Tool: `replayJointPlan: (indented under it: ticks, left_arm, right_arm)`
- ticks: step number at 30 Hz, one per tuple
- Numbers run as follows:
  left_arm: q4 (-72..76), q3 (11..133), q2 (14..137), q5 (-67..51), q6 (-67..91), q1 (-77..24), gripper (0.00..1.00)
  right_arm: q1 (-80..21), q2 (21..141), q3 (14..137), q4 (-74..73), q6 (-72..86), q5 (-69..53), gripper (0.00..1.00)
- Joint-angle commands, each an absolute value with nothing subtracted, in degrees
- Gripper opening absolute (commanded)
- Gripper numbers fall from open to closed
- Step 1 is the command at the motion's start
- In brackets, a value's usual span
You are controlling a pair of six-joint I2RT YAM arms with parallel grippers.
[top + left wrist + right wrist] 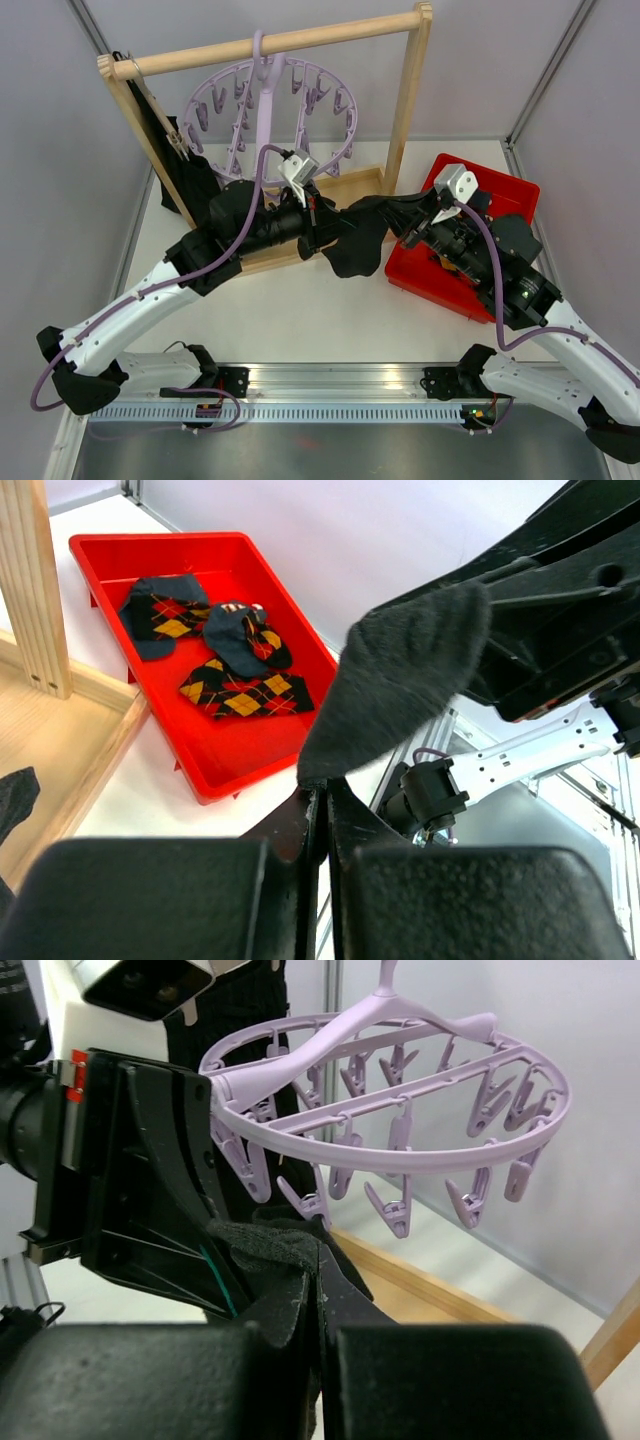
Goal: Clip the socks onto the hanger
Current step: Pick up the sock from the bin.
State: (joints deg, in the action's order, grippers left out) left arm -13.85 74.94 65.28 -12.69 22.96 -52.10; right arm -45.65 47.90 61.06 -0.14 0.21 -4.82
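From above, left gripper (pixel 325 228) and right gripper (pixel 405 225) share a black sock (pixel 355 248), 5 o'clock off the lilac hanger (pixel 265 100). Left wrist: jaws pinched on its edge, argyle socks (pixel 240 692) in the red tray (pixel 250 745) at 10 o'clock. Right wrist: jaws clamped on the sock, hanger at 1 o'clock.

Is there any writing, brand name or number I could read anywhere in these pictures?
None can be read.
The small red sticker at the left of the right wrist view is too small to make out.
The hanger, red tray, black sock and argyle socks show no lettering.
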Motion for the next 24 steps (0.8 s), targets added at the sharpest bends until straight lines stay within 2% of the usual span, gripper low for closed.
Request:
replayJointPlan:
  ticks: [1, 13, 24]
  left_arm:
    - [-13.2, 74.4, 63.8, -14.2, 21.6, -51.9, 0.04]
    - [-12.6, 73.7, 63.5, -14.0, 21.7, -51.9, 0.09]
    - [-11.7, 72.2, 61.7, -12.9, 21.6, -51.9, 0.21]
  right_arm:
    - [-46.0, 48.0, 64.2, -1.6, 2.5, -8.5, 0.0]
    - [-45.9, 46.8, 64.1, -3.7, 4.7, -10.3, 0.0]
    - [-45.9, 46.9, 64.6, -4.7, 6.9, -11.7, 0.01]
